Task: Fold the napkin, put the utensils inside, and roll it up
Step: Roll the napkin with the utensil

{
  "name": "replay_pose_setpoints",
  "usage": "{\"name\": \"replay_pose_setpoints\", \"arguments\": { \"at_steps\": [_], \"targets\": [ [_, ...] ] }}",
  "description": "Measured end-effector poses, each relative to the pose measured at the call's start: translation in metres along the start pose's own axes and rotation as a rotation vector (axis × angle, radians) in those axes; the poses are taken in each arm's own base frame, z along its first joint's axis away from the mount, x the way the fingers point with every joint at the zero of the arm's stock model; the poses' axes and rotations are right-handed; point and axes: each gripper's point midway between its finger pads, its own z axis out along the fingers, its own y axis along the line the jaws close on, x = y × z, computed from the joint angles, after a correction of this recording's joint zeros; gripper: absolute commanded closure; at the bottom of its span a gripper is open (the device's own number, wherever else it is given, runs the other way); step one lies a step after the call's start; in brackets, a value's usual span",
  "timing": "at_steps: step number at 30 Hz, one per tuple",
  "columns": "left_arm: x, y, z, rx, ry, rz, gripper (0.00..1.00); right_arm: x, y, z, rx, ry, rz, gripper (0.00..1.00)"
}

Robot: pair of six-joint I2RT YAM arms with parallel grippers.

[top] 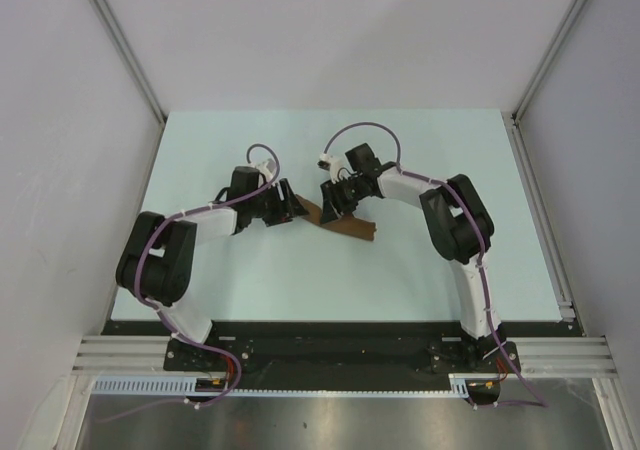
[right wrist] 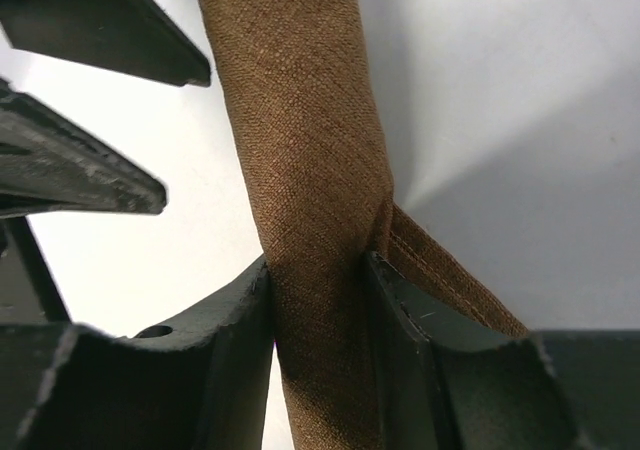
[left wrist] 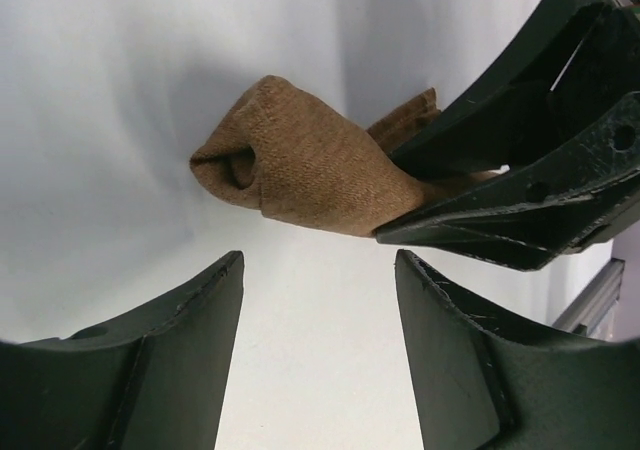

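Right fingers (right wrist: 232, 355) pinch rolled napkin (right wrist: 300, 150); left fingers (left wrist: 185, 345) spread beside it.

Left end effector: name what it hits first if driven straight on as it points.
The left end effector would likely meet the rolled end of the napkin first, dead ahead. The right end effector, shut on the napkin, sits off to the side. Depth is unclear.
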Motion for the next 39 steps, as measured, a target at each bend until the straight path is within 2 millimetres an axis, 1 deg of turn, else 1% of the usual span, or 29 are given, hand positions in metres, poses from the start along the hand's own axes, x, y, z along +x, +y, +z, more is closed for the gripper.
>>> {"name": "replay_pose_setpoints", "arguments": {
  "at_steps": [4,9,15,17,24,27,32,34,35,36,38,39],
  "targets": [
    [-0.002,0.007,-0.001,-0.047,-0.017,0.005,0.33,0.001,0.006,0.003,-0.058,0.005,0.017,0.57],
    [-0.009,0.01,-0.005,-0.076,-0.052,0.024,0.34,0.005,0.015,0.005,-0.127,0.016,0.034,0.57],
    [-0.006,0.017,-0.005,-0.101,-0.053,0.027,0.42,0.009,0.021,0.007,-0.183,0.026,0.055,0.57],
    [-0.005,0.018,-0.004,-0.102,-0.054,0.031,0.42,0.01,0.022,0.007,-0.191,0.028,0.057,0.57],
    [-0.006,0.023,-0.003,-0.142,-0.071,0.058,0.38,0.012,0.024,0.007,-0.208,0.032,0.064,0.57],
    [-0.008,0.024,-0.006,-0.167,-0.085,0.079,0.37,0.012,0.024,0.007,-0.213,0.035,0.068,0.56],
    [-0.013,0.022,-0.008,-0.177,-0.111,0.105,0.39,0.013,0.025,0.007,-0.218,0.038,0.072,0.56],
    [-0.012,0.02,-0.007,-0.172,-0.109,0.11,0.45,0.013,0.025,0.007,-0.218,0.04,0.073,0.56],
    [-0.012,0.018,-0.006,-0.166,-0.107,0.114,0.5,0.013,0.025,0.007,-0.218,0.041,0.074,0.55],
    [-0.011,0.016,-0.005,-0.161,-0.107,0.118,0.63,0.013,0.025,0.007,-0.218,0.042,0.074,0.55],
    [-0.01,0.014,-0.002,-0.151,-0.106,0.132,0.73,0.014,0.025,0.007,-0.219,0.045,0.077,0.52],
    [-0.01,0.014,-0.001,-0.149,-0.107,0.129,0.82,0.014,0.025,0.007,-0.219,0.046,0.079,0.52]
  ]
}}
